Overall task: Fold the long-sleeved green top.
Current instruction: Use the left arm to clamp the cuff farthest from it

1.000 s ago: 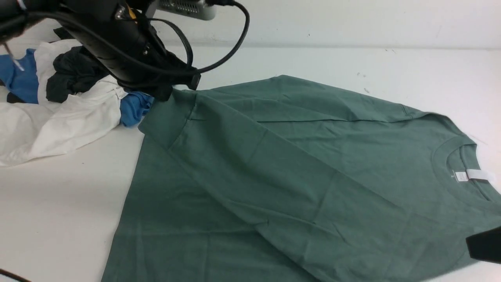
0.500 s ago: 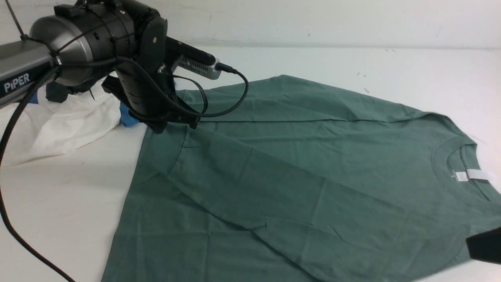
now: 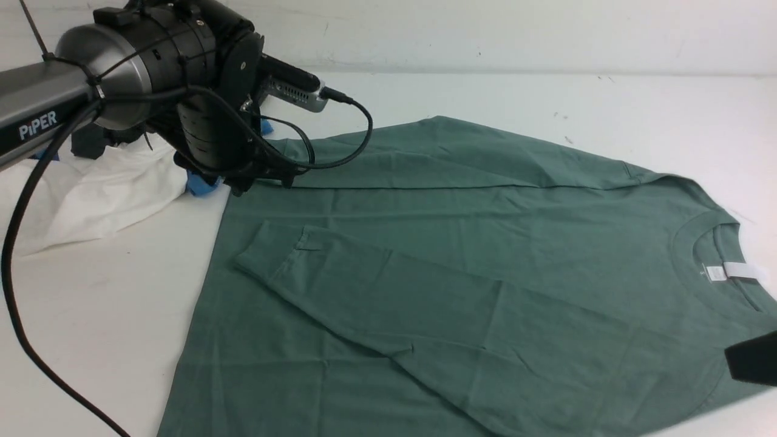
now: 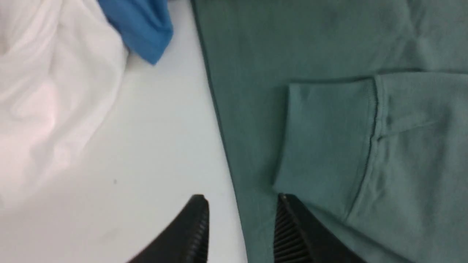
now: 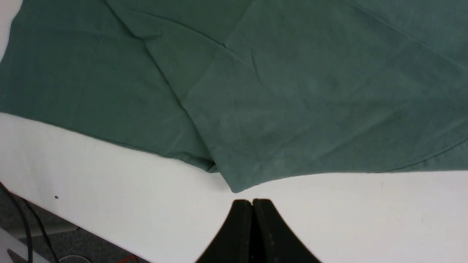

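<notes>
Green top (image 3: 583,243) lies flat on the white table (image 3: 79,315), collar (image 3: 683,261) toward the robot's R, hem end toward its L, so both sleeves can be turned in over the body w/o shifting the rest. Far sleeve (image 3: 461,152) runs along the far side, prob. laid there to square off that edge. Near sleeve (image 3: 449,291) slants across the body, its cuff (image 3: 273,246) resting on cloth near the hem end; that keeps its bulk inside the outline, tho' the slant leaves it less neat than the far one.

L gripper (image 4: 241,204) has its tips spread w/ nothing b/w them, over the hem end near the cuff. Prob. held wide so it can clear the sleeve w/o dragging it; cuff is loose, not pinched. R gripper (image 5: 252,202) is pressed together, no cloth in it, near the top's near edge; prob. parked there to stay out of the L arm's way. Can't tell its height above the table.

White cloth (image 3: 121,194) and blue cloth (image 3: 203,184) sit off to the L, w/ black cloth (image 3: 88,142) by them, prob. set aside to leave folding room. Blue is v. close to the hem corner, so a careless grab there might catch it too. Sleeves look about done; body fold's still to do, & that prob. needs both grippers on matching edges.
</notes>
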Controlling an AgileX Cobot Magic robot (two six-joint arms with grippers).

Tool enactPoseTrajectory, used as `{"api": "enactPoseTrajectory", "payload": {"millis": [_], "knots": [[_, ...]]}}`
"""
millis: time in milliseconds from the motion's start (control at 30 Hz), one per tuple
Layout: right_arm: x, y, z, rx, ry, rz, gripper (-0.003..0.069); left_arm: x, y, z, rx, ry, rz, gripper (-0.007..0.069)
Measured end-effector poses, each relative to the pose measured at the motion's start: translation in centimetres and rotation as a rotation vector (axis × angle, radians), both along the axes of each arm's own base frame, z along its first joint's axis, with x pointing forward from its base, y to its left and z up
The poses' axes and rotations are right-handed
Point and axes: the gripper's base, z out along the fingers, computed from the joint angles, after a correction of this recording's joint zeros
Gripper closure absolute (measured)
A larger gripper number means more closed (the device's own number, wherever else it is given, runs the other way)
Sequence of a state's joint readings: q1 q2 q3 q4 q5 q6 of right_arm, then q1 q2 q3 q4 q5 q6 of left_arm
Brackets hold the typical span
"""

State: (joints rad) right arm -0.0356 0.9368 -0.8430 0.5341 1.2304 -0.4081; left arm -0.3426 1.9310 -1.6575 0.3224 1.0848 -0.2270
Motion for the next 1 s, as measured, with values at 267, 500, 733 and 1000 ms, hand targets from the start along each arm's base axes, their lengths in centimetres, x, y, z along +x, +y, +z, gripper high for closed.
{"api": "enactPoseTrajectory", "payload": {"millis": [267, 500, 733, 1000], "knots": [[3.4, 4.4, -1.1, -0.112, 0.074, 0.168, 0.0669, -4.2, -0.1, 1.1, -0.11, 0.135, 0.011, 0.0613], [7.1, 8.1, -6.9, -0.336, 0.177, 0.17, 0.0669, -12.2, 0.2, 1.4, -0.204, 0.11, -0.049, 0.0629], [10.5, 9.6, -12.6, -0.377, 0.242, 0.157, 0.0669, -18.3, 0.6, 0.4, -0.292, 0.125, -0.065, 0.0629], [11.4, 10.1, -16.3, -0.41, 0.323, 0.165, 0.0669, -20.2, 0.5, 0.4, -0.365, 0.139, -0.059, 0.0629]]}}
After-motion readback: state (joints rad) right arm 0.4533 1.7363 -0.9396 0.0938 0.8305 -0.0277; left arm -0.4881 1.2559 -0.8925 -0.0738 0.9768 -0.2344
